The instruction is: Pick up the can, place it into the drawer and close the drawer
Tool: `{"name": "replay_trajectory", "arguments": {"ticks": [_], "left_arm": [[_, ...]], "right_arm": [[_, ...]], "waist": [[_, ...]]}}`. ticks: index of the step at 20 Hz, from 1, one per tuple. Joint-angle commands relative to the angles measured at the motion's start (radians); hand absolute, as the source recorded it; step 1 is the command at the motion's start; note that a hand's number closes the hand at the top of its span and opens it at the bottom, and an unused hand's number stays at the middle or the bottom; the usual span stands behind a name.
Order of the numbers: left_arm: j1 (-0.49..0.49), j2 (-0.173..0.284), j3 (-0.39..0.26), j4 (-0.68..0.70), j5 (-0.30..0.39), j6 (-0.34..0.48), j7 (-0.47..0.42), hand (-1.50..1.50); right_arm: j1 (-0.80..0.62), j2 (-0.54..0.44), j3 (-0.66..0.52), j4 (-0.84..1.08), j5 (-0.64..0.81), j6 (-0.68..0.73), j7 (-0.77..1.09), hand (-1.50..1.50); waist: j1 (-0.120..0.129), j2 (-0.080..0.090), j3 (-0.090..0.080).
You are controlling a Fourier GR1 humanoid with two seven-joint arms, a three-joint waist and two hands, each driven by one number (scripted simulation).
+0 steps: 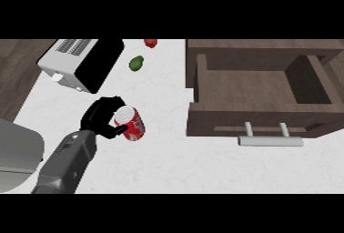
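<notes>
Left hand (pixel 101 116) curled round the red can (pixel 130 123), at the left of the white counter (pixel 181 159). Can tilted, silver top facing far. Open wooden drawer (pixel 259 88) to the right, well apart, with a grey handle (pixel 270 140) on its near front. Toaster (pixel 80 63) far left; green item (pixel 136 63) and red item (pixel 150 43) beyond.

Red can (pixel 131 124), black robot hand (pixel 99 116), brown wooden drawer (pixel 259 86), white speckled counter (pixel 168 154)
</notes>
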State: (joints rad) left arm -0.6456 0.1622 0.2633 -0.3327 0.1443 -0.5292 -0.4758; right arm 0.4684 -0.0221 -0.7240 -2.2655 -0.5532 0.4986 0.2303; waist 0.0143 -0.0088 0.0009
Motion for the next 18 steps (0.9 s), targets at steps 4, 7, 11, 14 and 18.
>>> {"name": "replay_trajectory", "arguments": {"ticks": [4, 7, 11, 14, 18], "left_arm": [[0.010, -0.100, 0.085, -0.163, 0.092, 0.308, -0.006, 1.50], [0.020, -0.114, 0.051, -0.320, 0.086, 0.368, 0.049, 1.50], [0.018, -0.160, -0.064, -0.485, 0.117, 0.488, 0.188, 1.50], [0.067, -0.161, -0.137, -0.672, 0.143, 0.563, 0.263, 1.50], [0.042, -0.162, -0.183, -0.886, 0.121, 0.683, 0.477, 1.50]], "right_arm": [[0.045, -0.001, -0.037, -0.022, -0.042, 0.018, 0.002, -1.50], [0.011, -0.018, -0.042, -0.013, -0.051, -0.025, 0.037, -1.50], [0.011, 0.011, 0.003, 0.009, -0.005, 0.013, 0.000, -1.50], [0.033, -0.010, -0.030, -0.050, -0.053, -0.018, 0.040, -1.50], [0.002, 0.018, -0.004, -0.018, -0.005, -0.025, 0.017, -1.50]], "waist": [[0.007, -0.009, 0.002], [0.017, -0.010, 0.002], [0.008, -0.006, 0.001], [0.004, -0.006, 0.001], [0.007, -0.003, 0.001]]}}
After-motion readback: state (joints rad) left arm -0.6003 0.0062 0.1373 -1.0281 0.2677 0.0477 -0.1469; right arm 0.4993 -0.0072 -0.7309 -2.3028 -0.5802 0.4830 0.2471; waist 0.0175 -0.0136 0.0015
